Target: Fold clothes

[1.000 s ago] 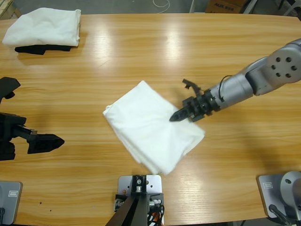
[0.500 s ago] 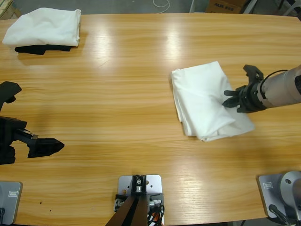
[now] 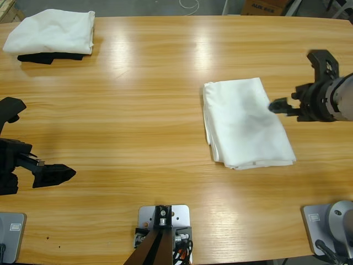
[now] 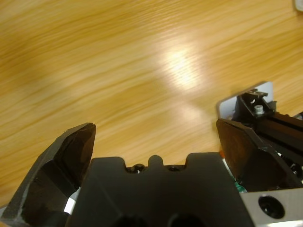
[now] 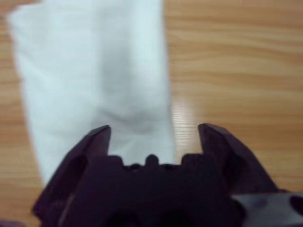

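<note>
Where wrists miss: stacked shirts [image 3: 52, 31].

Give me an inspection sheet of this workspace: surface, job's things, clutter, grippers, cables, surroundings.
Surface: wooden table, glare patches.
Job's things: folded white shirt lying flat right of middle; another folded white shirt at the far left corner.
Clutter: black cloth under the corner shirt.
Grippers: right gripper open, empty, at the folded shirt's right edge; left gripper open, empty, over bare wood.
Cables: white cord beyond the far edge.
Surroundings: cardboard box on the floor.
</note>
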